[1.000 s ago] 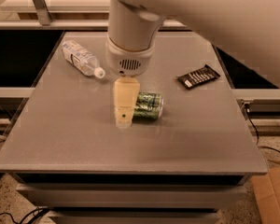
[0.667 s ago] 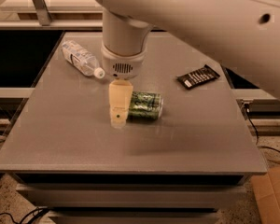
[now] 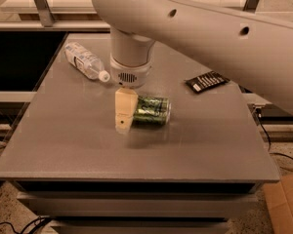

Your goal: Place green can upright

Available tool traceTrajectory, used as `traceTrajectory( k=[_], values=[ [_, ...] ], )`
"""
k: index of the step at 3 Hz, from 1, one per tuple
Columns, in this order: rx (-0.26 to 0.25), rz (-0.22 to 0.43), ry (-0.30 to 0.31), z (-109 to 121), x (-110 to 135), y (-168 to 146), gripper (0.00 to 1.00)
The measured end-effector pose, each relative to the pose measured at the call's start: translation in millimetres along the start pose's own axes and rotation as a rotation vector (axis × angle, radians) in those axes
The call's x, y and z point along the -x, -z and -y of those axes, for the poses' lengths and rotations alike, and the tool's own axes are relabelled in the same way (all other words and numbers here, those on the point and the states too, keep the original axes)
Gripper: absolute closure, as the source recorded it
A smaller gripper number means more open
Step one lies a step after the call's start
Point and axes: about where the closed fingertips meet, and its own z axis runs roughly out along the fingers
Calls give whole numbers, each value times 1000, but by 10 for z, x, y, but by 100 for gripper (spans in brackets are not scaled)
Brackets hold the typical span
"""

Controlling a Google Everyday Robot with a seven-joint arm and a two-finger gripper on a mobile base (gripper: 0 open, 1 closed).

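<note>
While the green can [image 3: 152, 111] lies on its side on the counter [image 3: 63, 140], one end right against the tool [image 3: 124, 115], I have the tool set low there, presumably to grasp it and tip it upright, though I cannot tell whether the tool is open or closed.

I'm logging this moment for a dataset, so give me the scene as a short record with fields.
task object: green can, lying on its side near the table's middle
pincer: pincer down at the can's end nearer the bottle, under the white arm
other objects: clear plastic bottle lying at the back left; black packet at the back right
surface: grey table
task status: can not yet upright
</note>
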Motion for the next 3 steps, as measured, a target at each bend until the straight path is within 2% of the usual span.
traceTrajectory(
  k=[2, 3],
  values=[
    [-1, 19, 32, -18, -51, -67, 0],
    [10, 28, 52, -48, -60, -111, 18]
  ],
)
